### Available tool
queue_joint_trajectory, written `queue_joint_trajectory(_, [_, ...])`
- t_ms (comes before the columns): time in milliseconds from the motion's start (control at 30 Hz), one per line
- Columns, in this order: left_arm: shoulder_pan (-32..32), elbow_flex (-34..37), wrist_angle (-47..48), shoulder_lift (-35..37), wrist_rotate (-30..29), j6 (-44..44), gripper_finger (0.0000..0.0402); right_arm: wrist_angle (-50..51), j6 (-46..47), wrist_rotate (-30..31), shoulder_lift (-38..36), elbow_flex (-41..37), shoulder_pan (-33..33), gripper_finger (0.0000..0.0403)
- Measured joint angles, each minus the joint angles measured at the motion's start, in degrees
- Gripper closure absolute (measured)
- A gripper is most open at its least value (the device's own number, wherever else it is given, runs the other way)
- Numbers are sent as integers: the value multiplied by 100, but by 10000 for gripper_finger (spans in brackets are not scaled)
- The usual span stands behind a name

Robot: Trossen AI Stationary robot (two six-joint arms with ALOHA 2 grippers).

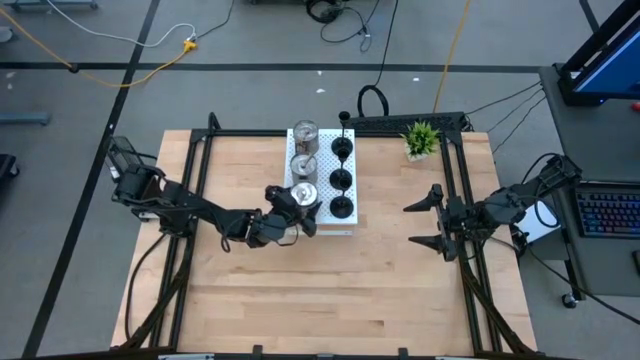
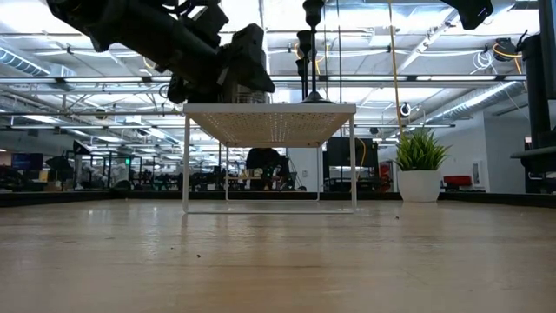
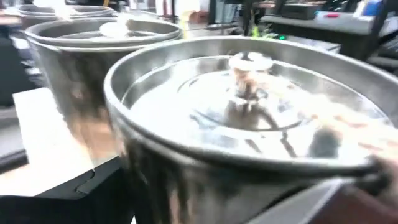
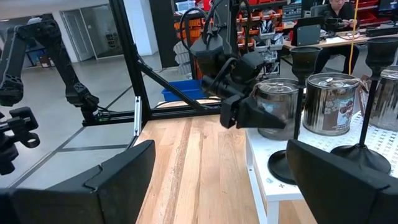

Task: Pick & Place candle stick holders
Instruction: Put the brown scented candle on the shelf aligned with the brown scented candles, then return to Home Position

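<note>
High view: left hand (image 1: 300,203) spread around nearest silver holder (image 1: 303,194) on white rack (image 1: 325,231), beside three black holders (image 1: 341,180); right hand (image 1: 425,221) spread, well apart over tabletop (image 1: 300,300).

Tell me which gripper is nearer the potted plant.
Right. The right gripper hangs open off the rack's right side, below the potted plant; the left gripper is across the rack at the nearest silver holder.

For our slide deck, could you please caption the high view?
Left gripper at the nearest silver holder on the white rack; right gripper waits open.
</note>
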State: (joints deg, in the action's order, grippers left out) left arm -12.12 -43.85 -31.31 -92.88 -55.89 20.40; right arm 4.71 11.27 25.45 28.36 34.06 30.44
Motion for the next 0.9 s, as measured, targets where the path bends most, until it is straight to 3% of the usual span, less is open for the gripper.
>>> queue_joint_trajectory(600, [-49, 6, -74, 694, 82, -602, 11, -4, -2, 0, 0, 0, 0, 48])
queue_joint_trajectory(900, [-233, 6, -456, 1401, 4, -1890, 11, -4, -4, 0, -2, 0, 0, 48])
